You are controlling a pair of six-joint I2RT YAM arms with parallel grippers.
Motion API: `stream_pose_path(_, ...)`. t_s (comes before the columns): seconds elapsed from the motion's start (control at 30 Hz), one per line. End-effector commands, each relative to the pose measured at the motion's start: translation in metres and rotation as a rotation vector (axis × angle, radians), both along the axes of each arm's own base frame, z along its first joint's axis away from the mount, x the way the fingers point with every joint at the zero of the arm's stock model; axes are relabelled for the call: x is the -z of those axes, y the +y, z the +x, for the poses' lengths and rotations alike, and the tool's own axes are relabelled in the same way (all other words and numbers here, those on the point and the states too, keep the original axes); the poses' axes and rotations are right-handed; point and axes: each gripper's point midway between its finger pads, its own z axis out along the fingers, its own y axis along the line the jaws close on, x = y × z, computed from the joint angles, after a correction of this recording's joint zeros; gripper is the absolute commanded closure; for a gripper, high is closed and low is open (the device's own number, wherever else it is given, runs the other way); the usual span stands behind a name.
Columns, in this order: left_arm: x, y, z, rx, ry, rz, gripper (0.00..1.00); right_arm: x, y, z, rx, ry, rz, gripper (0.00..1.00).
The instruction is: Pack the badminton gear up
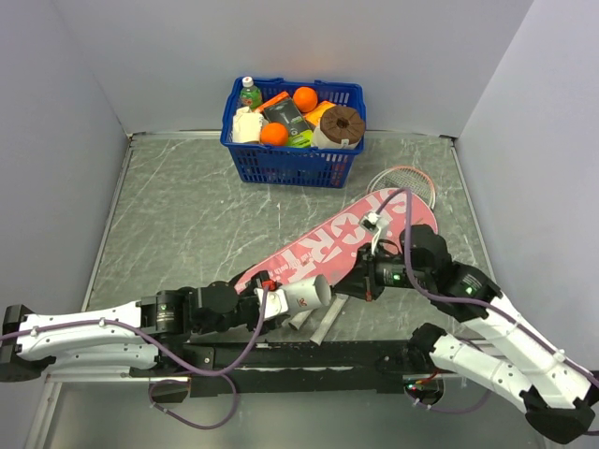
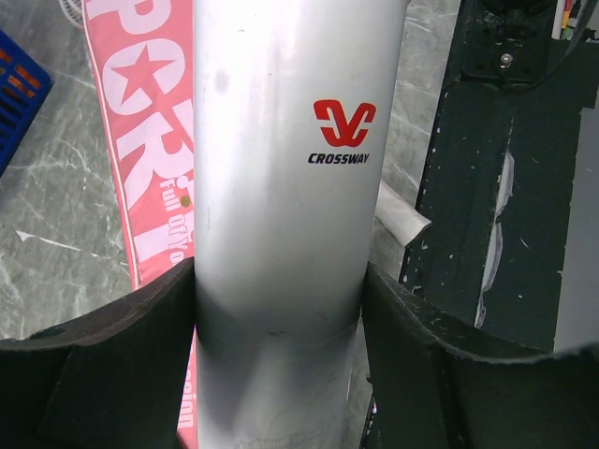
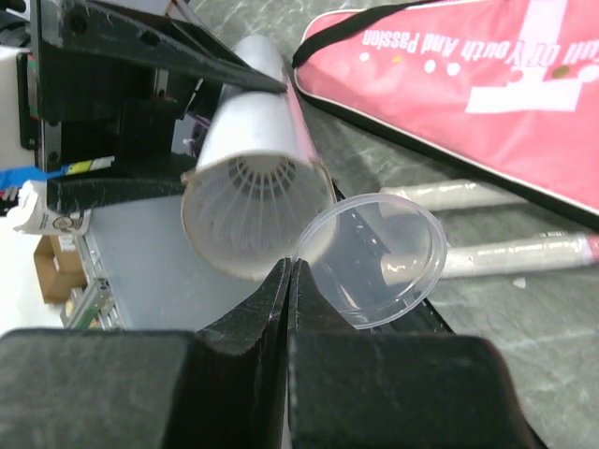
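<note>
The long white tube [image 2: 281,187], printed "CROSSWAY" under a red logo, is clamped in the left hand [image 1: 266,302] above the near edge of the grey tabletop [image 1: 187,215]. The right hand [image 3: 289,279] pinches one clear round plastic lid [image 3: 374,257] at the tube's open mouth, where a white shuttlecock [image 3: 251,182] shows inside. Beside them lie the pink "SPORT" cover [image 1: 328,243], reading "Full Of Youth And Passion", and two white racket handles [image 3: 505,253].

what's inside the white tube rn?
The white tube is open: a shuttlecock shows inside, feather skirt facing out. Anything stacked behind it is hidden. The clear lid, pinched by the right gripper, is not yet on.
</note>
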Motion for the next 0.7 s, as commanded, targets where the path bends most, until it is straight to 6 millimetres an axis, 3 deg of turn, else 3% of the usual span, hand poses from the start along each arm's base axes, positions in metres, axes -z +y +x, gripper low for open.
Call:
stream_pose_path(0.0, -0.015, -0.01, -0.005, 0.035, -0.005, -0.065, 0.99, -0.041, 0.018, 0.004, -0.067, -0.114, 0.105, 1.0)
stream_pose_path(0.3, -0.013, -0.007, -0.004, 0.032, -0.014, -0.059, 0.99, -0.051, 0.037, -0.009, -0.157, -0.118, 0.162, 1.0)
stream_pose_path(0.67, -0.021, -0.001, -0.002, 0.018, -0.027, -0.09, 0.99, -0.04, 0.053, -0.019, -0.214, -0.1, 0.116, 1.0)
